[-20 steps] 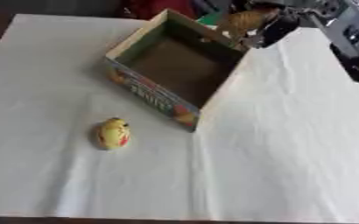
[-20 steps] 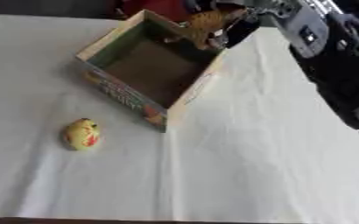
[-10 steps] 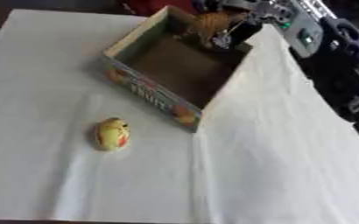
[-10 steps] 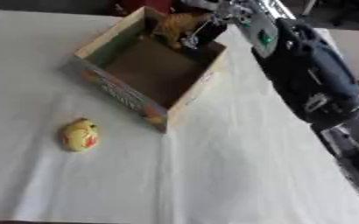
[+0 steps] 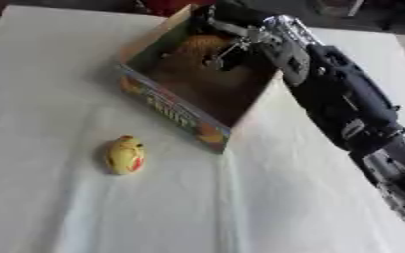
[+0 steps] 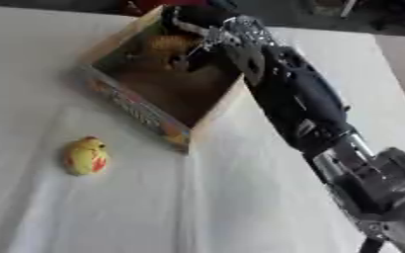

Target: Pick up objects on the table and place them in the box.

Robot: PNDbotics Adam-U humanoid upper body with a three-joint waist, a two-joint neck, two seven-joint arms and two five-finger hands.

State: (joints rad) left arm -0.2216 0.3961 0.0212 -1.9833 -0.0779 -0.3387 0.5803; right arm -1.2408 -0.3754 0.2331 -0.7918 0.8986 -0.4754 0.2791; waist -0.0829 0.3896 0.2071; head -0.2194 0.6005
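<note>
Reaching into the box (image 5: 178, 116), right hand (image 5: 226, 43) is curling round a brown toy (image 5: 202, 44); withdrawing could snag the far wall, dragging the box.

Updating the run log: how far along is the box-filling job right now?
Done: nothing visibly released in the open cardboard box yet. In hand: the right hand reaches over the box's far end, fingers curled around a tan-orange object inside the walls; whether it touches the floor is unclear. Left: the yellow egg-shaped toy with red markings lies on the white tablecloth, near the box's front. Left hand not visible.
</note>
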